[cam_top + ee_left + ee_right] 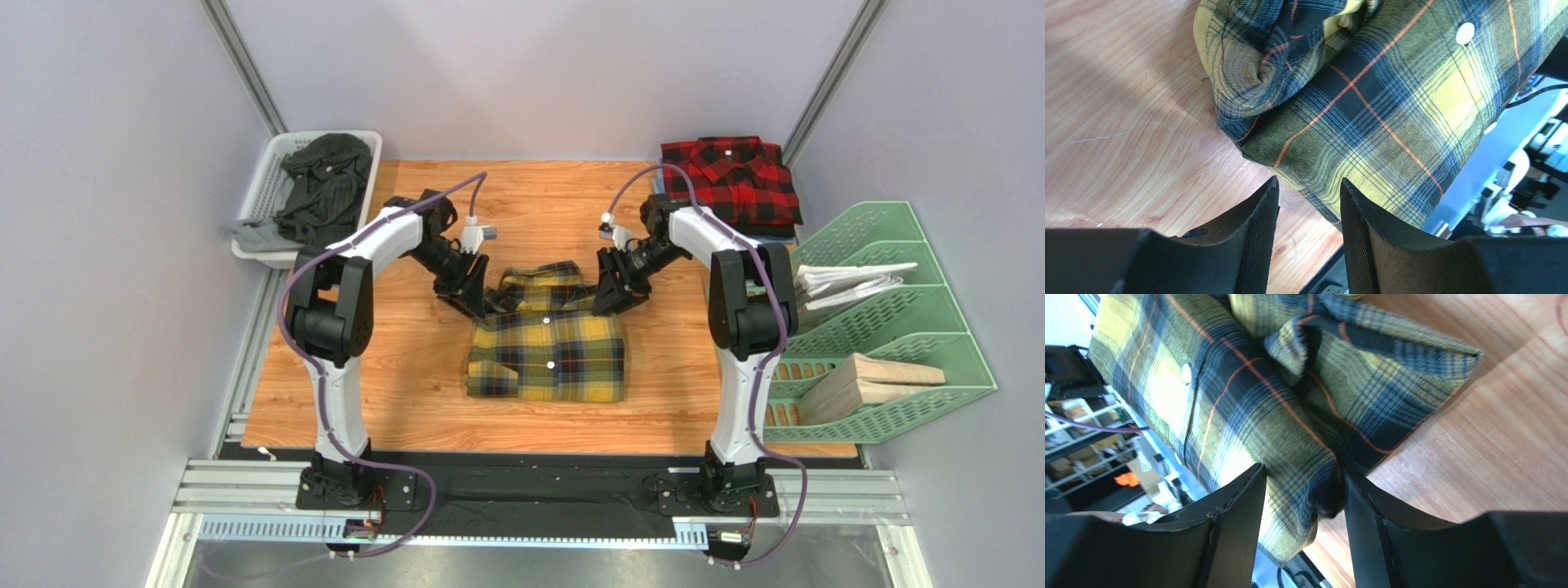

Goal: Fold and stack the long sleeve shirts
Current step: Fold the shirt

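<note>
The yellow plaid shirt (546, 349) lies folded on the middle of the wooden table (368, 392), collar end toward the back. The red plaid shirt (732, 178) lies folded at the back right corner. My left gripper (472, 294) is open at the yellow shirt's back left corner; in the left wrist view (1309, 190) the shirt's edge (1389, 122) lies just beyond the fingertips, with nothing between them. My right gripper (610, 294) is open at the back right corner; in the right wrist view (1303, 481) a fold of the shirt (1290, 435) sits between the spread jaws.
A white basket (264, 184) with dark grey clothes stands at the back left. A green tiered file rack (908, 306) with white items and wooden blocks stands along the right edge. Grey walls enclose the table.
</note>
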### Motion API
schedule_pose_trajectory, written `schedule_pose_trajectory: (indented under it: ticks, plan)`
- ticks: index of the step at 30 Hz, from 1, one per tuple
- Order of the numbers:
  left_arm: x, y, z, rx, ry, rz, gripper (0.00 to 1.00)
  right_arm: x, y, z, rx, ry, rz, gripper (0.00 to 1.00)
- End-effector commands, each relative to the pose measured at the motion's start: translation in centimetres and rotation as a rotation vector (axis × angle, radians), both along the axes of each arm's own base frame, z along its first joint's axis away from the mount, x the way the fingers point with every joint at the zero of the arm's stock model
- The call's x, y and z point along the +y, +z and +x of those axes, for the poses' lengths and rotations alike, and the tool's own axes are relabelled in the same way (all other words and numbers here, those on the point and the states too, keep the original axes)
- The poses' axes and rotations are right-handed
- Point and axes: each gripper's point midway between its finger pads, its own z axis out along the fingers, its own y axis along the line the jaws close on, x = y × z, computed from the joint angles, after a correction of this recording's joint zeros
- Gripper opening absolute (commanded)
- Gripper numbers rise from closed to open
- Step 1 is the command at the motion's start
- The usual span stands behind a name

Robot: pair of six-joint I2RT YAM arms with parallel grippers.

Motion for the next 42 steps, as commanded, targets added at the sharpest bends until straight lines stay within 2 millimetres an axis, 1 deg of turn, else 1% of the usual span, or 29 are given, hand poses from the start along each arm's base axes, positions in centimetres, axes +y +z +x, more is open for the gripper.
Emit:
schedule_pose_trajectory:
  ticks: [1,5,9,11,12,13,14,15,16,17,18,19,20,21,22,23,24,25,27,30,33,34,35,36,37,38,39,40,42]
  plan:
    - [0.0,-0.9,-0.2,0.07,0.057,0.008,0.48,0.5,-0.1,1.4,0.007,-0.049,0.01,0.53]
    - [0.0,-1.8,-0.1,0.097,0.078,0.023,0.49,0.5,-0.6,1.6,0.014,-0.059,0.008,0.48]
    - [-0.1,-2.4,0.1,0.11,0.083,0.03,0.5,0.5,-1.1,1.6,0.018,-0.061,0.003,0.38]
    - [-0.2,-2.4,0.4,0.11,0.084,0.021,0.46,0.5,-1.1,1.7,0.017,-0.062,0.006,0.37]
    - [-0.5,-2.2,0.4,0.107,0.085,-0.001,0.42,0.5,-1.1,1.7,0.015,-0.063,0.007,0.34]
    - [-0.6,-1.8,0.5,0.095,0.088,-0.015,0.3,0.6,-0.8,1.7,0.004,-0.062,0.011,0.31]
    - [-0.8,-1.4,0.6,0.091,0.094,-0.036,0.23,0.5,-0.8,1.7,-0.007,-0.062,0.013,0.28]
    - [-0.9,-1.2,0.7,0.08,0.094,-0.064,0.17,0.6,-0.6,1.7,-0.018,-0.062,0.02,0.22]
    - [-1.0,-0.4,0.8,0.056,0.097,-0.08,0.04,0.6,-0.4,1.7,-0.029,-0.061,0.025,0.2]
    - [-0.9,0.0,0.9,0.037,0.097,-0.087,0.0,0.7,0.5,1.8,-0.066,-0.063,0.038,0.17]
    - [-0.9,0.3,0.8,0.024,0.091,-0.102,0.0,0.8,0.5,1.3,-0.062,-0.065,0.045,0.13]
    - [-0.9,1.2,0.9,-0.01,0.085,-0.11,0.0,0.8,0.8,1.1,-0.071,-0.066,0.054,0.12]
    - [-0.9,1.8,0.8,-0.035,0.073,-0.122,0.0,0.9,1.7,1.2,-0.116,-0.063,0.07,0.12]
    - [-1.0,2.2,0.6,-0.046,0.065,-0.138,0.0,0.8,1.5,0.5,-0.112,-0.064,0.072,0.11]
    - [-1.0,3.2,0.5,-0.08,0.056,-0.151,0.0,0.7,1.8,0.4,-0.125,-0.067,0.076,0.11]
    - [-1.0,3.6,0.5,-0.096,0.046,-0.16,0.0,0.7,2.1,0.5,-0.148,-0.067,0.084,0.1]
    - [-1.1,4.2,0.4,-0.11,0.04,-0.174,0.0,0.7,2.9,0.4,-0.17,-0.068,0.094,0.1]
    - [-1.1,4.9,0.4,-0.131,0.033,-0.186,0.0,0.6,3.0,0.3,-0.169,-0.076,0.103,0.1]
    - [-1.2,5.7,0.6,-0.159,0.027,-0.196,0.0,0.6,3.8,0.5,-0.2,-0.083,0.123,0.1]
    - [-1.4,6.2,1.3,-0.198,0.023,-0.203,0.0,0.5,4.4,1.4,-0.245,-0.094,0.137,0.1]
    - [-1.4,6.4,2.7,-0.252,0.019,-0.195,0.0,0.5,5.0,3.2,-0.287,-0.115,0.144,0.1]
    - [-1.4,5.9,3.1,-0.253,0.017,-0.187,0.0,0.4,4.7,3.7,-0.286,-0.123,0.146,0.11]
    - [-1.2,5.7,3.7,-0.269,0.016,-0.172,0.0,0.5,4.9,4.7,-0.305,-0.134,0.147,0.11]
    - [-1.3,5.7,4.3,-0.286,0.016,-0.167,0.0,0.5,4.9,5.2,-0.315,-0.138,0.147,0.12]
    - [-1.0,5.0,4.8,-0.283,0.022,-0.157,0.0,0.5,4.3,5.6,-0.31,-0.144,0.144,0.12]
    - [-0.8,4.6,5.6,-0.3,0.028,-0.14,0.0,0.6,4.5,6.4,-0.333,-0.147,0.15,0.13]
    - [-0.6,4.5,6.2,-0.309,0.035,-0.128,0.0,0.7,4.4,6.6,-0.332,-0.155,0.153,0.15]
    - [-0.2,3.8,6.7,-0.299,0.056,-0.119,0.0,0.7,4.2,6.9,-0.338,-0.159,0.154,0.18]
    - [0.3,3.1,7.7,-0.308,0.074,-0.088,0.0,0.6,3.3,7.7,-0.344,-0.185,0.141,0.23]
